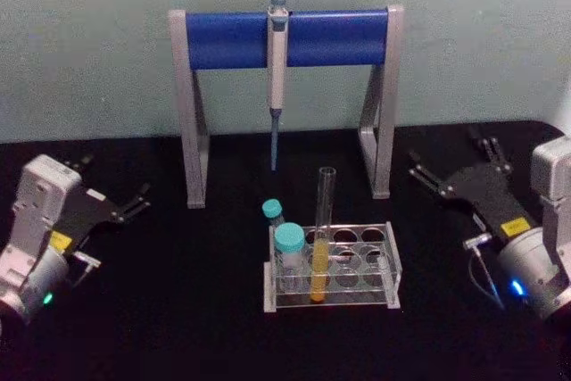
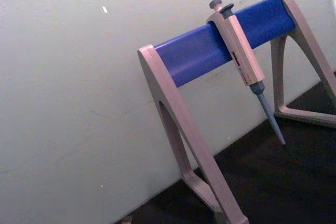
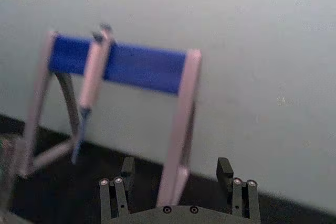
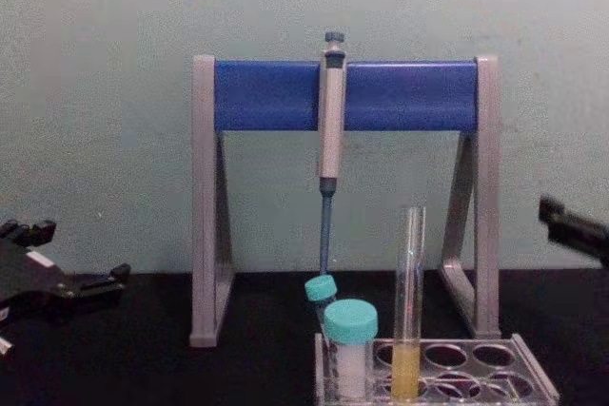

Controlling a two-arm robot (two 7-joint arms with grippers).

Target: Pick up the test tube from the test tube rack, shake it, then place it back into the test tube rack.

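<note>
Left gripper (image 1: 134,201) sits open at table's (image 1: 178,327) left edge, right gripper (image 1: 455,171) open at its right, both well clear of rack (image 1: 332,267). Tube (image 1: 321,234) stands upright in rack's front row, beside two teal-capped tubes (image 1: 288,252). Pipette (image 1: 277,78) hangs on blue stand (image 1: 285,37) behind.

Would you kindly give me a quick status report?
Left gripper and right gripper open, apart from everything. Tall clear glass test tube upright in low clear plastic rack. Teal-capped tubes beside it.
</note>
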